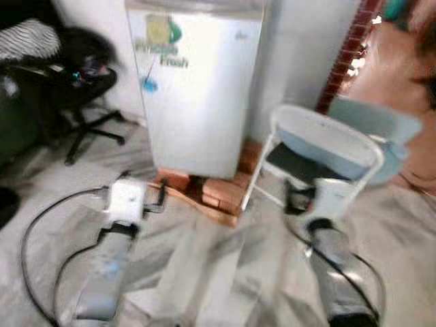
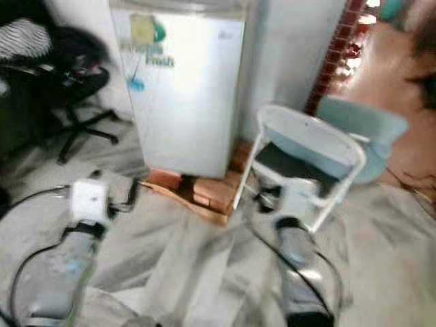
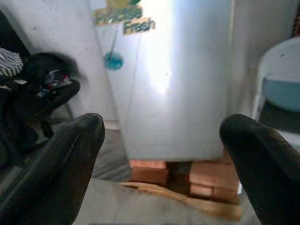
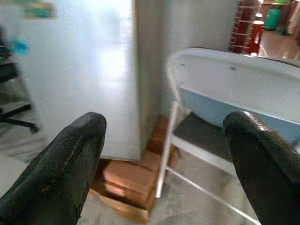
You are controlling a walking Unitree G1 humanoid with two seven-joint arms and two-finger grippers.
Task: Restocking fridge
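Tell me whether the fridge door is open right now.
No, the fridge door sits flush and closed, with the left gripper held open in front of it, not touching.

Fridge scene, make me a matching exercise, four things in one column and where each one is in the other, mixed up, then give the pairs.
Things:
1. fridge
2. folding chair
3. office chair
4. bricks

Places:
A. against the fridge's right side
B. under the fridge
C. left of the fridge, by the wall
D. straight ahead, door closed

Pairs: 1-D, 2-A, 3-C, 4-B

Both arms reach forward low, the left pincer and the right pincer open and holding nothing.
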